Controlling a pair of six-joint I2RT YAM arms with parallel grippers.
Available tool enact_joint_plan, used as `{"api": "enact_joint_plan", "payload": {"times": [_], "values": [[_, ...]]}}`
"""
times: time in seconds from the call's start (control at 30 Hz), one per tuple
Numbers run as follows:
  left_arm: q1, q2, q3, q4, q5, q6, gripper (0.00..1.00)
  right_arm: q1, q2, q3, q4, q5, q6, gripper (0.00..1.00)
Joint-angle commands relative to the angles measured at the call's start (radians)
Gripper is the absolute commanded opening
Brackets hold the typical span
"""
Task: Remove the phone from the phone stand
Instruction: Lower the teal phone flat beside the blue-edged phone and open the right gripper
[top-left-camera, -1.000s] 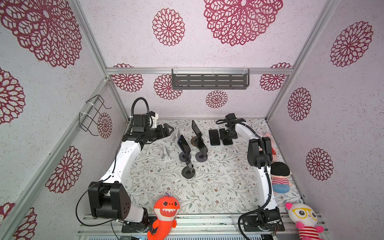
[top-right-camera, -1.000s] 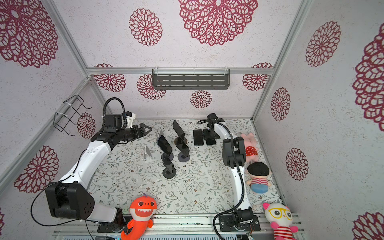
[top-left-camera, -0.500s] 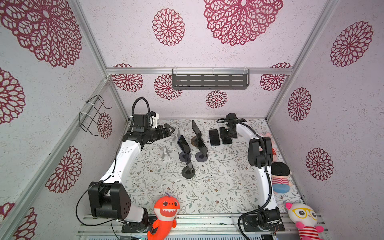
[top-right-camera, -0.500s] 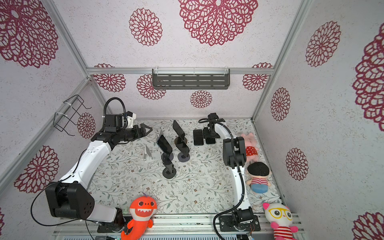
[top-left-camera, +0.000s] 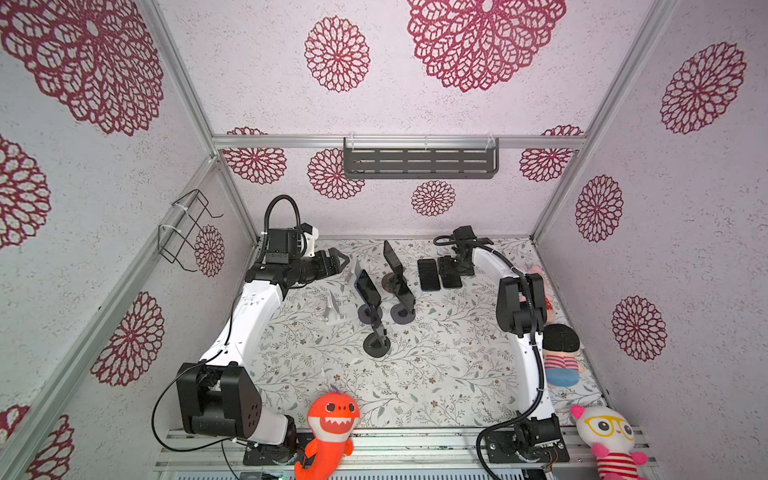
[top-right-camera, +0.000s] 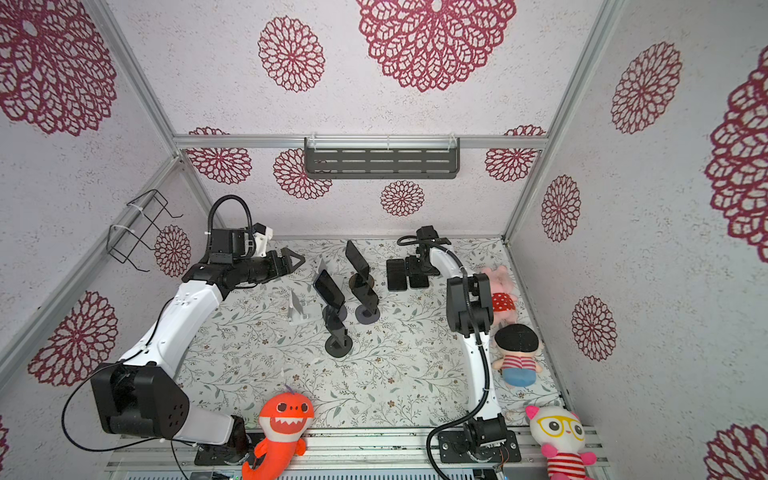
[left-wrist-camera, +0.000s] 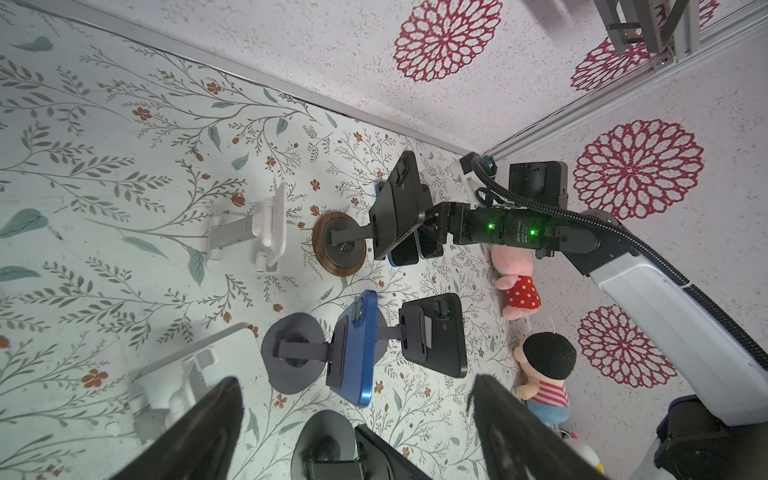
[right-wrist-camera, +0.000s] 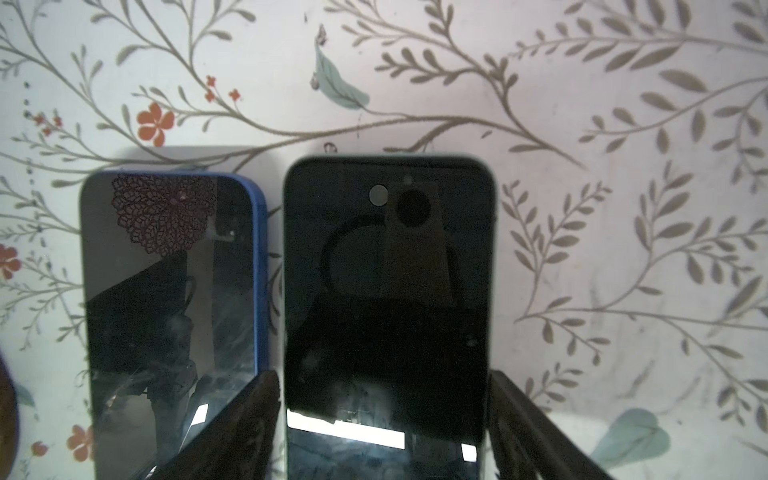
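Several phones sit on stands mid-table: a black one (top-left-camera: 392, 255) on a wood-based stand (top-left-camera: 390, 286), a blue-cased one (left-wrist-camera: 357, 349) on a grey-based stand (left-wrist-camera: 291, 353), and a black one (top-left-camera: 405, 291) to the right of it. My left gripper (top-left-camera: 337, 262) hovers open at the back left of them, holding nothing (left-wrist-camera: 355, 378). A blue-edged phone (right-wrist-camera: 166, 291) and a black phone (right-wrist-camera: 386, 270) lie flat at the back. My right gripper (right-wrist-camera: 382, 374) straddles the black one's sides, open, with its fingers close to the edges.
Two empty white stands (top-left-camera: 334, 308) (top-left-camera: 355, 269) are left of the phones, and a black-based stand (top-left-camera: 376, 347) is in front. Plush toys line the right edge (top-left-camera: 561, 351) and the front (top-left-camera: 332, 419). A grey shelf (top-left-camera: 419, 160) hangs on the back wall.
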Motion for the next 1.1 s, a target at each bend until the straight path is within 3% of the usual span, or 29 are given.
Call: {"api": "enact_joint_plan", "payload": {"times": [0.0, 0.37, 0.67, 1.07], "values": [[-0.007, 0.011, 0.029, -0.001, 0.002, 0.019, 0.9, -0.009, -0.046, -0.022, -0.008, -0.05, 0.03, 0.79], [-0.007, 0.012, 0.032, -0.007, 0.0, 0.022, 0.91, -0.022, -0.085, -0.101, 0.07, -0.16, 0.073, 0.76], [-0.008, 0.027, 0.042, -0.026, -0.006, 0.022, 0.92, -0.022, -0.108, -0.134, 0.098, -0.181, 0.101, 0.76], [-0.008, 0.027, 0.044, -0.038, -0.015, 0.033, 0.92, -0.028, -0.183, -0.184, 0.131, -0.089, 0.093, 0.78]]}}
